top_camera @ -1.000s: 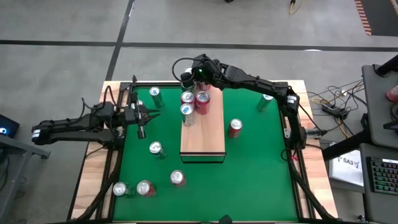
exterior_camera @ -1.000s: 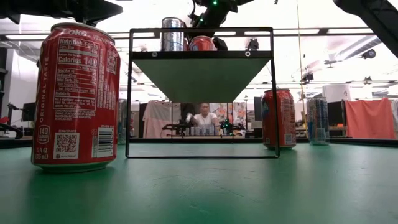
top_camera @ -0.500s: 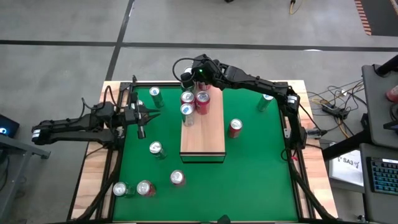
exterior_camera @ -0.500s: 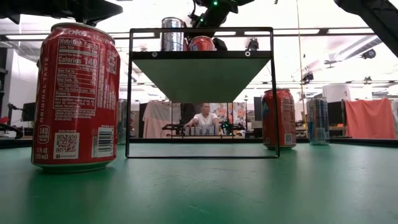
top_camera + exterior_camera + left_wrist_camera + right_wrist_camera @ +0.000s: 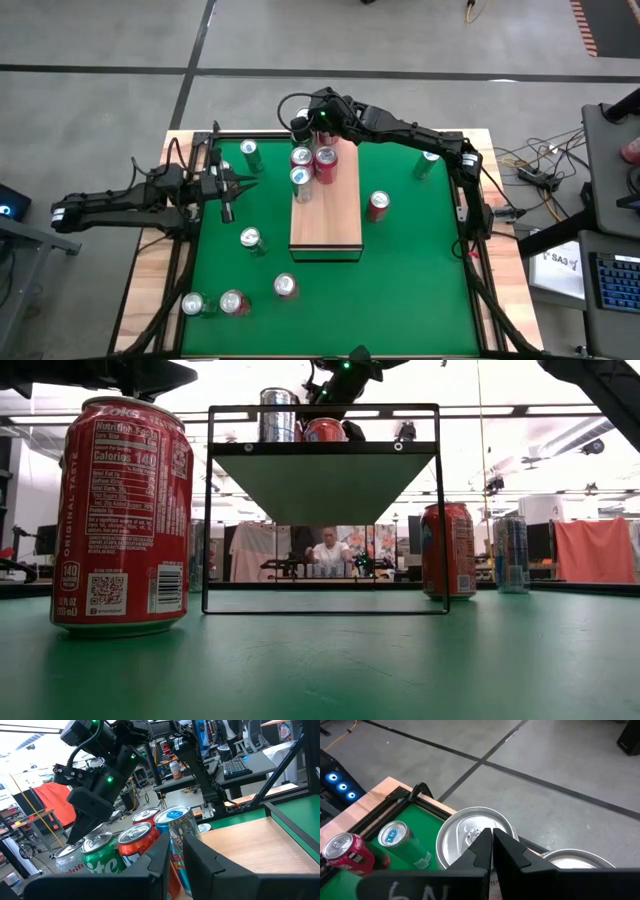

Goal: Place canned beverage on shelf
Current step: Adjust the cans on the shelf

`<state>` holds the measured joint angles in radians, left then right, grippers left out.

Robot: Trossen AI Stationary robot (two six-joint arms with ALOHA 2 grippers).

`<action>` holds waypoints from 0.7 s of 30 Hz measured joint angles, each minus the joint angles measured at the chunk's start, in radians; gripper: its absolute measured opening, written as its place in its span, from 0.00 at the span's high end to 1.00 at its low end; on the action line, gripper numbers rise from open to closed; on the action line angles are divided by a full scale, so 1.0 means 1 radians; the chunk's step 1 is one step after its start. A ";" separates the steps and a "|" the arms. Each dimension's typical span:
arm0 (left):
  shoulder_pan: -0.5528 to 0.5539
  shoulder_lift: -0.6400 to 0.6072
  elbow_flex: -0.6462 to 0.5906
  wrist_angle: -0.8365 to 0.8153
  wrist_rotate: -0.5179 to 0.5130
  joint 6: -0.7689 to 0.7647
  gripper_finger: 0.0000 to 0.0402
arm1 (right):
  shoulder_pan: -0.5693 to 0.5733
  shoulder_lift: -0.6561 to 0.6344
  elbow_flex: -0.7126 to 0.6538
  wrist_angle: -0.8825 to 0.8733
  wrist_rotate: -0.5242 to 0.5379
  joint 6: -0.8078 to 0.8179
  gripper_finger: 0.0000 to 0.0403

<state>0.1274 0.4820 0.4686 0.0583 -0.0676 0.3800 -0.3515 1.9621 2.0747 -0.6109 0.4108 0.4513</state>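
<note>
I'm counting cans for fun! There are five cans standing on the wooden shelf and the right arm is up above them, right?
Not quite: the shelf holds six cans, not five, bunched at its far end. The high and left wrist views show that. The right gripper does sit above them.

Bkgd clutter, off the green mat

Person (image 5: 328,555) seated at far bench, seen thru low frame; keyboard (image 5: 611,283) + paper (image 5: 560,263) on side desk at pic right; cables (image 5: 540,170) on grey floor; orange cloth (image 5: 596,550) in rm behind.
</note>
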 joint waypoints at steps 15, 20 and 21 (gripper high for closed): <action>0.000 0.000 0.000 0.000 0.000 0.000 0.91 | 0.000 0.000 0.000 0.000 -0.001 0.046 0.98; 0.000 0.000 0.000 0.000 0.000 0.000 0.91 | -0.001 0.000 -0.001 0.002 -0.037 0.058 0.98; 0.000 0.000 0.000 0.001 0.000 0.000 0.91 | -0.001 0.000 -0.001 0.003 -0.040 0.056 0.98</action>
<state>0.1273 0.4820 0.4686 0.0588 -0.0676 0.3799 -0.3523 1.9621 2.0739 -0.6080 0.3711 0.5070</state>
